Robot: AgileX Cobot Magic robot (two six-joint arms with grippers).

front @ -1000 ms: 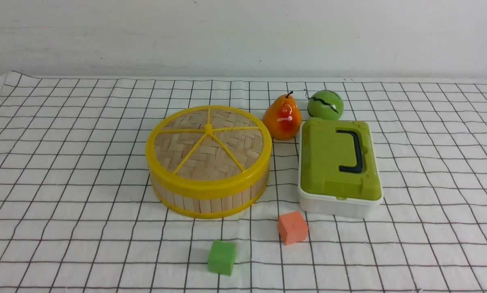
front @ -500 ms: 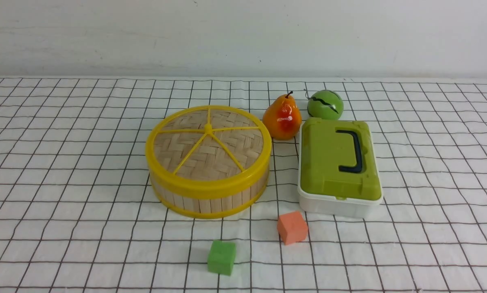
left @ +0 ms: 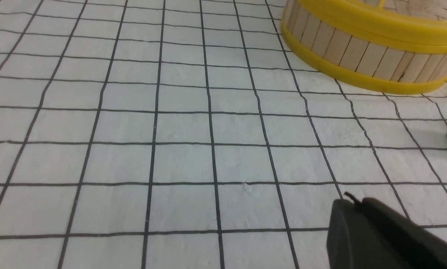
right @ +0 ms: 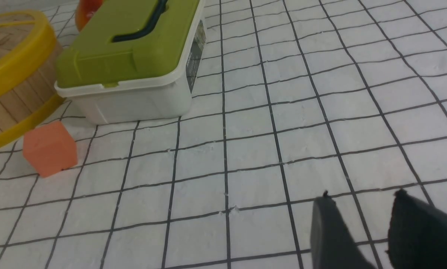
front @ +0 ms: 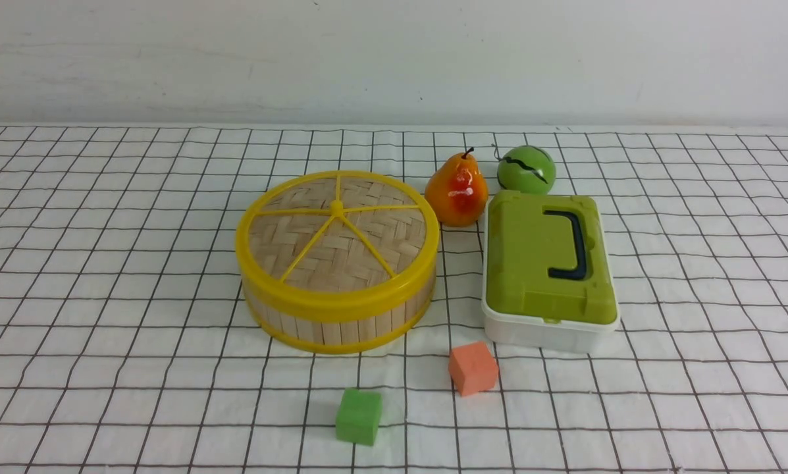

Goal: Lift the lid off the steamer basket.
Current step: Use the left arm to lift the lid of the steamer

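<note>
The steamer basket, a round tub of light wooden slats with yellow rims, stands at the middle of the checked cloth. The lid, woven bamboo with a yellow rim and spokes, sits flat on top of it. Neither arm shows in the front view. In the left wrist view my left gripper is shut on nothing, low over the cloth, well short of the basket. My right gripper is open and empty over bare cloth, far from the basket and its lid.
A white box with a green lid stands right of the basket. Behind them are a pear and a green ball. An orange cube and a green cube lie in front of the basket.
The cloth's far left corner, rumpled a second ago, now lies flat. The basket, lid and other objects have not moved.
</note>
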